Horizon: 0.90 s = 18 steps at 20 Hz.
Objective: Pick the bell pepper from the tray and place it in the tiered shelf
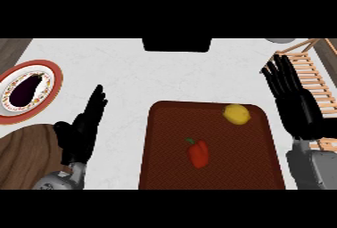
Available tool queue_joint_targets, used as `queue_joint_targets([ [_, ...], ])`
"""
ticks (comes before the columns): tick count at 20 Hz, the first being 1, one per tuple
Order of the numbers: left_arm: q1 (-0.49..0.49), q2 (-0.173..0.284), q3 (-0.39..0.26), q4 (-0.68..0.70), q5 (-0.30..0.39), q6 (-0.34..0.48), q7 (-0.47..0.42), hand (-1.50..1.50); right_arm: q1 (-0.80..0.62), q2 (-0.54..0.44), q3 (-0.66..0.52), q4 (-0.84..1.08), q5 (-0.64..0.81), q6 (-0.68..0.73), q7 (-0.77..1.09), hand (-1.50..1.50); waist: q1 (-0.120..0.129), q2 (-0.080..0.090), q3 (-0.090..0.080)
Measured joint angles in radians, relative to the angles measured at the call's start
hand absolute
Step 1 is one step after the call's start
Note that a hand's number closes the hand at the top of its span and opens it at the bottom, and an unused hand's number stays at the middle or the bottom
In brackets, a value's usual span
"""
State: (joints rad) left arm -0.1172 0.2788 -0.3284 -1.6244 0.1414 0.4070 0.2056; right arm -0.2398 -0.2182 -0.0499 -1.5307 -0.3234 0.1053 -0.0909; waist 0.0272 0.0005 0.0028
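A red bell pepper [198,153] with a green stem lies in the middle of the dark brown tray [164,147]. A wooden slatted tiered shelf [314,78] stands at the right edge of the counter. My right hand [296,104] is open, fingers straight, to the right of the tray and in front of the shelf, well above and right of the pepper. My left hand [82,129] is open, fingers up, left of the tray. Neither hand touches the pepper.
A yellow lemon [237,114] sits in the tray's far right corner. A red-rimmed plate [54,84] with an eggplant [27,90] is at the far left. A wooden board [26,156] lies at the lower left. A dark object [176,44] is at the back.
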Motion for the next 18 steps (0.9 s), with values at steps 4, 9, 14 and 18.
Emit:
queue_joint_targets([
  [4, 0.045, 0.064, 0.065, 0.023, 0.018, -0.046, -0.026, 0.0, -0.03, 0.078, 0.132, -0.038, 0.181, -0.137, 0.019, 1.5, -0.004, -0.001, -0.003],
  [9, 0.093, 0.127, 0.12, 0.063, 0.038, -0.077, -0.035, 0.0, -0.008, 0.058, 0.193, 0.013, 0.485, -0.373, 0.073, 1.5, -0.02, -0.004, -0.017],
  [14, 0.121, 0.165, 0.167, 0.093, 0.084, -0.132, -0.049, 0.0, 0.084, 0.149, 0.346, 0.044, 0.766, -0.665, 0.12, -1.5, -0.018, -0.006, -0.012],
  [18, 0.138, 0.19, 0.199, 0.111, 0.119, -0.186, -0.077, 0.0, 0.139, 0.192, 0.536, 0.064, 0.963, -0.847, 0.269, -1.5, -0.017, -0.008, -0.009],
])
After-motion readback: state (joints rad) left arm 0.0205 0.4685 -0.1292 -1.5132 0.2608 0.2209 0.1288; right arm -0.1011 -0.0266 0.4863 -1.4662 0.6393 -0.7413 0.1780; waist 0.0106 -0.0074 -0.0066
